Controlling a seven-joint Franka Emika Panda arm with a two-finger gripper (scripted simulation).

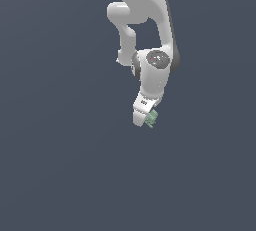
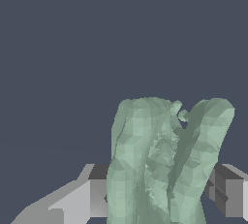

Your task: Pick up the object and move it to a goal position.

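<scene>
One white robot arm hangs down from the upper edge of the exterior view against a flat, dark slate-blue background, with no table edge, floor line or goal marker to be seen anywhere. Moving from the exterior view's left, that side is only bare background; near the middle the arm's joints stack downward, ending in the hand (image 1: 145, 117), and the exterior view's right side is bare again. At the tip of the hand, slightly toward the exterior view's right, sits the object (image 1: 151, 118), a small, pale mint-green, lumpy thing, far smaller than the hand. In the wrist view the object (image 2: 164, 165) fills the near field as two rounded upright lobes with a rough, crinkled furrow between them, and a grey finger (image 2: 97, 196) shows on one flank and another on the opposite flank. The hand is closed to the object's width and has it pinched between the two fingers. Whether it rests on a surface or hangs in the air cannot be told. Judging by its size, it is probably light and rigid; its bumpy faces could let it twist, so a hold across the two broad lobes, near its middle, seems safest.
</scene>
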